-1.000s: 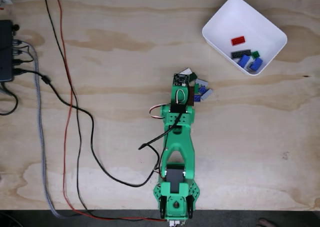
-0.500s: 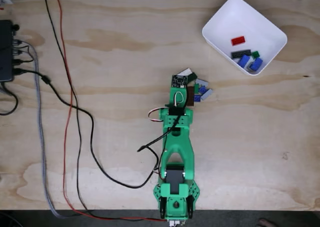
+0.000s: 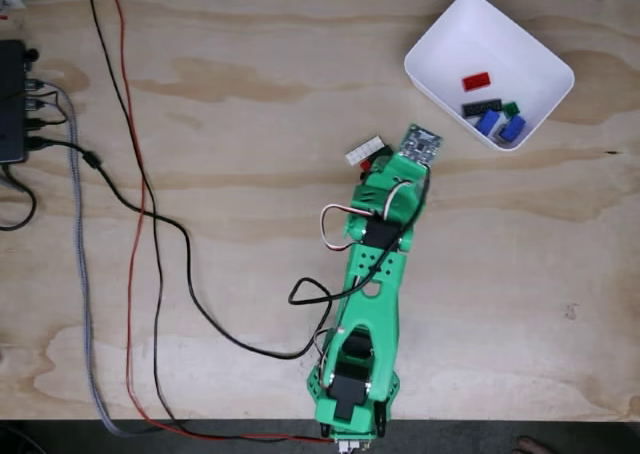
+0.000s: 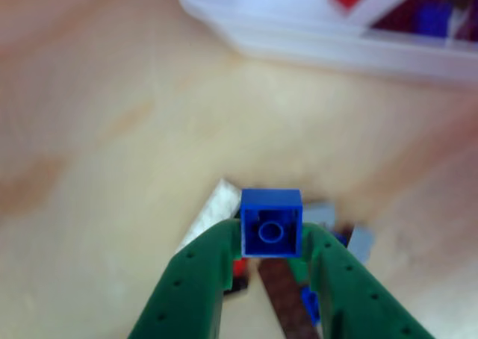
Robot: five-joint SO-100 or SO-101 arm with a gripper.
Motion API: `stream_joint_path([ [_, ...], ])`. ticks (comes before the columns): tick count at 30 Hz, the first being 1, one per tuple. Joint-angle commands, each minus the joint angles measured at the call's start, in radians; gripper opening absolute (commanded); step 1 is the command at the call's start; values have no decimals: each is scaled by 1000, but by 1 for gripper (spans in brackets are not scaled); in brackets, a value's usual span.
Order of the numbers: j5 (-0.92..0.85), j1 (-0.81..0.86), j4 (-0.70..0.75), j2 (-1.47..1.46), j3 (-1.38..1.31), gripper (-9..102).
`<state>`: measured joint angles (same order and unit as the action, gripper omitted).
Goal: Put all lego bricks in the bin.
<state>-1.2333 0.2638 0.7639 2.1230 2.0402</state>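
Note:
In the other view my gripper is shut on a small blue square lego brick, held above the table between two green fingers. Below it lie loose lego bricks: a white plate, a grey one and a brown one. The white bin crosses the top of that view. In the fixed view the green arm leans right, and its circuit board covers the gripper. The bin holds a red brick, a dark plate, a green brick and two blue bricks.
A white plate and a red bit peek out left of the arm's head. Black, red and grey cables trail across the left of the plywood table, and a black box sits at the left edge.
The arm has swung right toward the bin, away from the pile of bricks, and its head now covers most of that pile.

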Motion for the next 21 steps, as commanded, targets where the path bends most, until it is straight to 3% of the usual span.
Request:
stream_joint_path([
  [1,3,158,-92,-121,-287,0],
  [9,5,278,-149,-620,-678,0],
  [12,-23,307,-140,-726,-759,15],
  [17,-18,318,-183,-747,-723,23],
  [21,31,293,-127,-606,-653,27],
])
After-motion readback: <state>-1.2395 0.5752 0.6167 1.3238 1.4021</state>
